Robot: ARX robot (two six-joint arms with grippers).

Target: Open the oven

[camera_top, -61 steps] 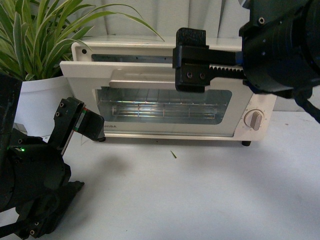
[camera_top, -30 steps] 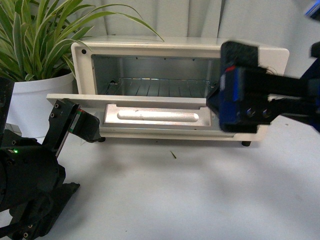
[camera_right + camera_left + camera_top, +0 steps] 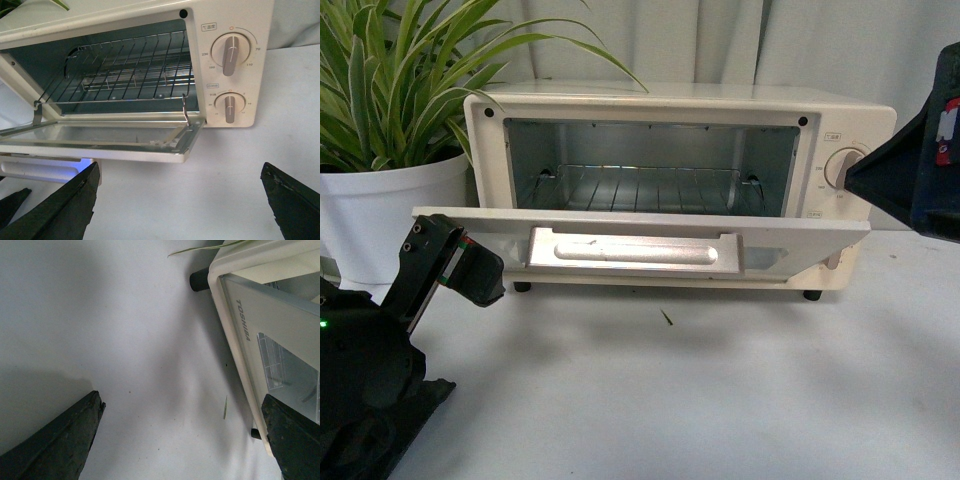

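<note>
The cream oven [image 3: 680,100] stands at the back of the white table. Its door [image 3: 790,245] hangs mostly open, with the silver handle [image 3: 635,250] facing me. The wire rack [image 3: 640,185] shows inside. My right gripper [image 3: 910,185] is open and empty at the right edge, in front of the knobs and clear of the door. In the right wrist view the gripper [image 3: 177,210] is over bare table below the door's corner [image 3: 185,150] and the two knobs [image 3: 230,52]. My left gripper [image 3: 455,265] is open and empty by the door's left end; the left wrist view [image 3: 180,440] shows the door's TOSHIBA face [image 3: 250,335] beside it.
A leafy plant [image 3: 390,80] in a white pot [image 3: 380,210] stands left of the oven, close to my left arm. A small green leaf scrap [image 3: 666,317] lies on the table [image 3: 700,400] in front of the oven.
The door has dropped from nearly shut to mostly open. My right gripper has come off the handle and drawn back to the right. My left arm has sunk slightly.
</note>
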